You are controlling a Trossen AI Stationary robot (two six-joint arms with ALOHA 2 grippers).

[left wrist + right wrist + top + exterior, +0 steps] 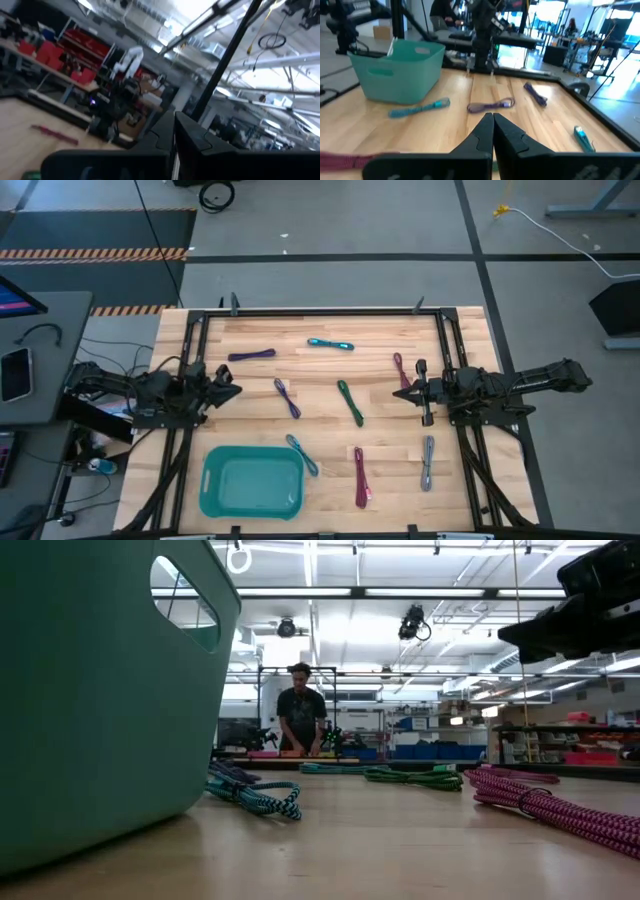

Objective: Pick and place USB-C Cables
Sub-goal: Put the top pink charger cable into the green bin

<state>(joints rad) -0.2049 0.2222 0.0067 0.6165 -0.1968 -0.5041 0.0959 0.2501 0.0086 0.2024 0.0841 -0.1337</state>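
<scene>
- High view: eight USB-C cables [350, 402] lay scattered on the table [460, 480]; the teal bin [251, 482] held none, so nothing was done.
- Left wrist view: left gripper [175, 145] clenched, empty.
- Right wrist view: right gripper [493, 131] clenched, empty.

Eight cables [350, 402] are lying spread apart across the surface [460, 490], between the left hand [233, 390] and right hand [400, 393]; the bin [251, 482] is sitting at the near-left edge.
</scene>
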